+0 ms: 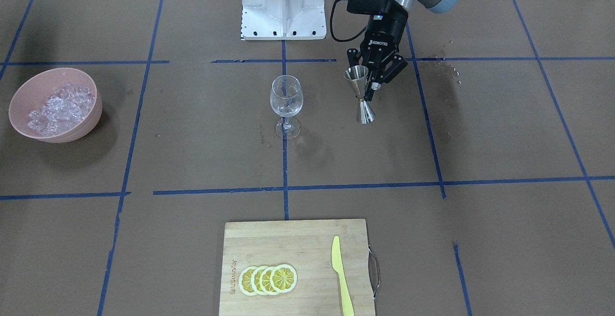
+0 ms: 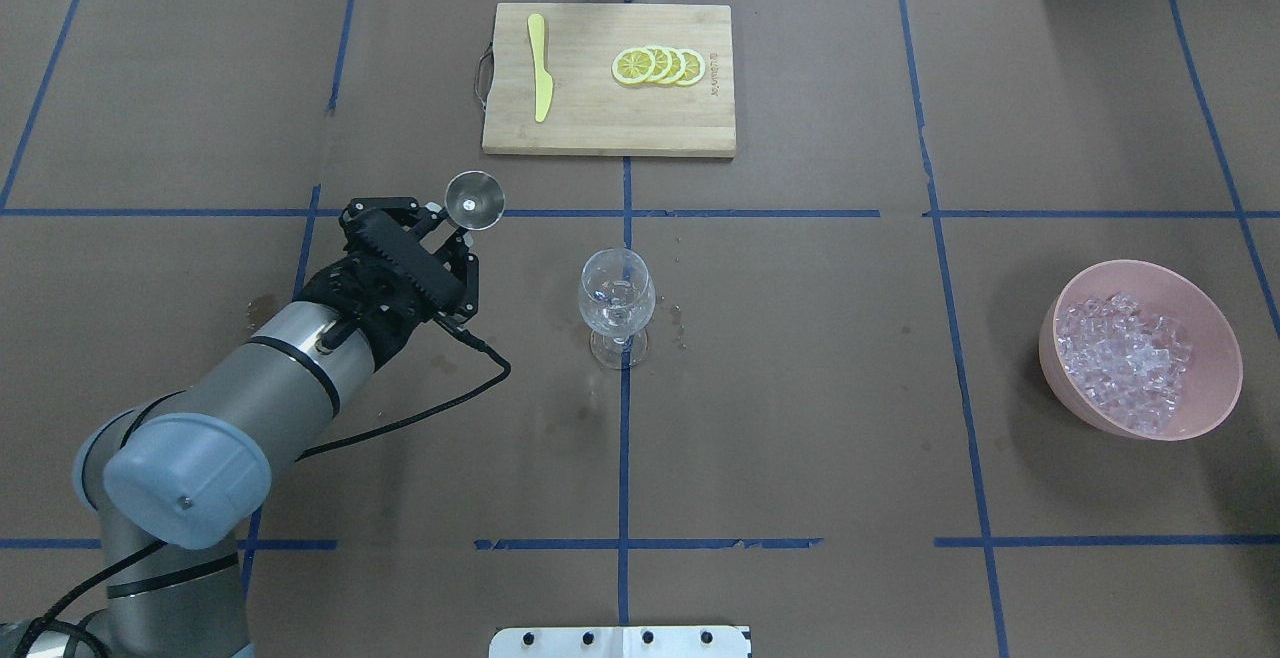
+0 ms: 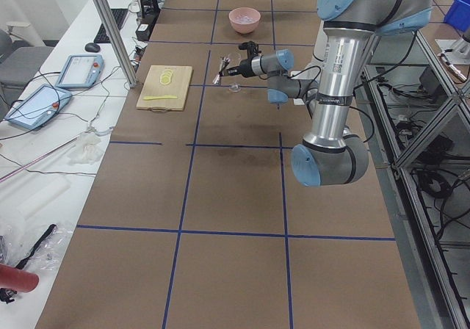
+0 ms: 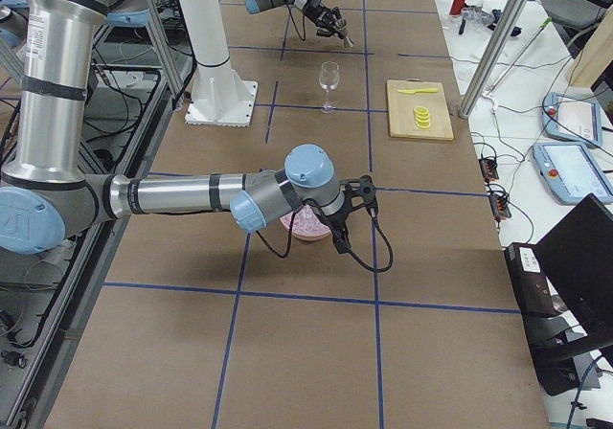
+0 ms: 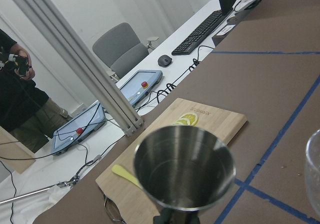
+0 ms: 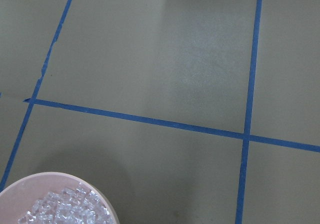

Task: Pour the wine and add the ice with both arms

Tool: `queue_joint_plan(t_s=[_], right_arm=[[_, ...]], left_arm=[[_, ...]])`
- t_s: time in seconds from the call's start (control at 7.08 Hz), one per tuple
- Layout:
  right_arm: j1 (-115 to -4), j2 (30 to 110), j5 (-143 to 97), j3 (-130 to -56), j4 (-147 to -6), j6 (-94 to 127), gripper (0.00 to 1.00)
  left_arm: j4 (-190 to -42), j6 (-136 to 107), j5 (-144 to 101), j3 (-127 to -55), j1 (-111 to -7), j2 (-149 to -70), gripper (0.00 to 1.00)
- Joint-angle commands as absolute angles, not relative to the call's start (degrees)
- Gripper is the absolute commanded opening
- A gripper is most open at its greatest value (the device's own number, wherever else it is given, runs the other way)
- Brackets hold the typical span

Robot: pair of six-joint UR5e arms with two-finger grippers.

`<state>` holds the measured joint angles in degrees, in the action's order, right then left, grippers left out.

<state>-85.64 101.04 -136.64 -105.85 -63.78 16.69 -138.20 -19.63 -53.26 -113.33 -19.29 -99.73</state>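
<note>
left gripper [image 2: 452, 228]: jaws pinch the thin middle of the shiny metal cup [image 2: 475, 200] | wine glass [image 2: 617, 298]: stands upright on the blue line, just right of the cup | ice [image 2: 1128, 358]: heaped in the pink bowl [image 2: 1200, 298], far right | right gripper [image 4: 345, 214]: by the bowl, its jaws stand wide open

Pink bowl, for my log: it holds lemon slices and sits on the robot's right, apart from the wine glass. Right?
No: the pink bowl holds clear ice cubes, per the overhead view; the yellow lemon slices lie on the bamboo cutting board. It does sit on the robot's right, apart from the clear wine glass.
</note>
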Motion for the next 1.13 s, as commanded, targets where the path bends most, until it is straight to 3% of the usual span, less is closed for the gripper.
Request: queue_joint_plan(t_s=[0.0,0.28,0.56,0.99], right_arm=[[-85.69,100.64,-136.76,-105.82,-64.07,17.23,0.99],[-85.61,100.63,-136.76,-105.82,-64.07,17.23,0.99],[-85.69,100.72,-136.76,-105.73,-64.07,17.23,0.99],[-85.69,100.90,-136.67,-105.82,-63.90,17.14,0.99]], left_arm=[[-151.87,-27.40,-53.26,-112.68,-19.51,-85.86,0.00],[-163.34,-30.91,-53.26,-109.97,-19.51,-76.15,0.00],[-164.18,-38.21,-53.26,-104.79,-19.42,-75.41,0.00],[-164.09,-48.31,-60.46,-103.45,-19.42,-74.71,0.00]])
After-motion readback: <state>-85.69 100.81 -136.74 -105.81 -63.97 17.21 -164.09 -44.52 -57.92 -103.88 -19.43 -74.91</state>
